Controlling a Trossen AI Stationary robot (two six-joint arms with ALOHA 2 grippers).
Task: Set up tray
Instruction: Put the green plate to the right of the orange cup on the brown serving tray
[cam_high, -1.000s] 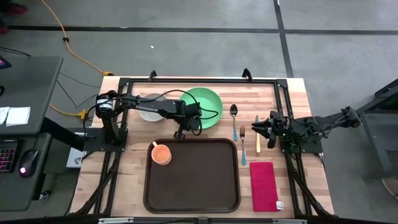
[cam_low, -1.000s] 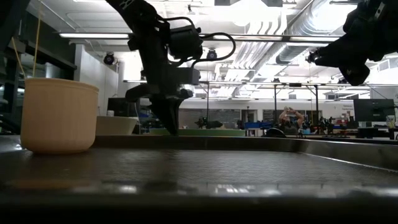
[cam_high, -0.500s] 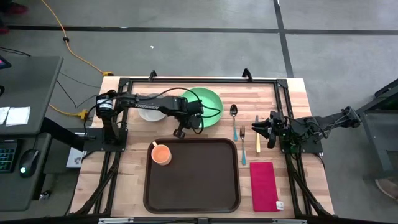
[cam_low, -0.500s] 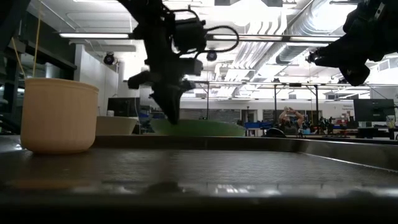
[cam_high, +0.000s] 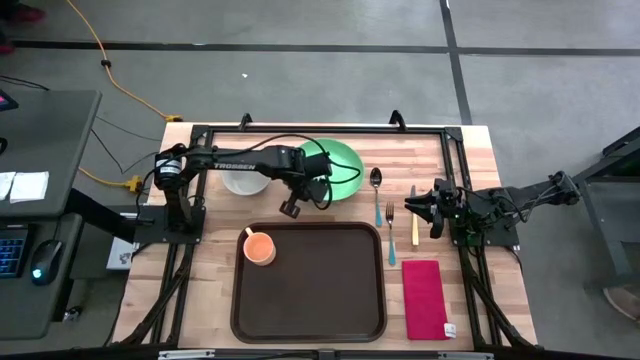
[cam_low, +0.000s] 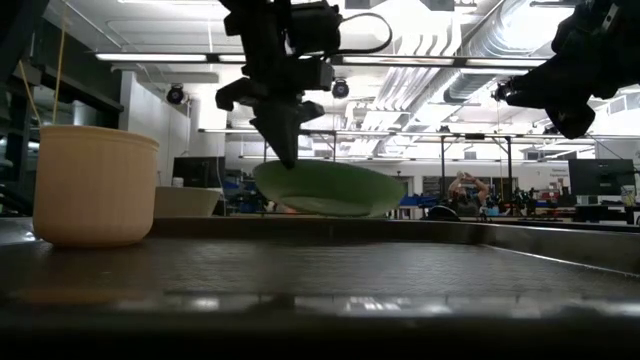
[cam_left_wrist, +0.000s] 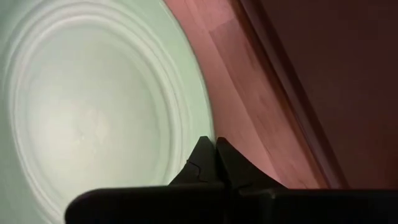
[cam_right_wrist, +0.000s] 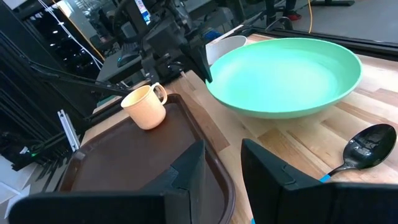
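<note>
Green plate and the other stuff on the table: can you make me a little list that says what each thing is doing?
green plate: lifted off the table, tilted, rim pinched by the left gripper
tray: flat on the table, near the front
cup: upright in the tray's corner
white bowl: on the table beside the plate
spoon, fork, knife: lying on the wood, right of the tray
red napkin: flat, right of the tray
right gripper: waiting over the cutlery, empty
</note>
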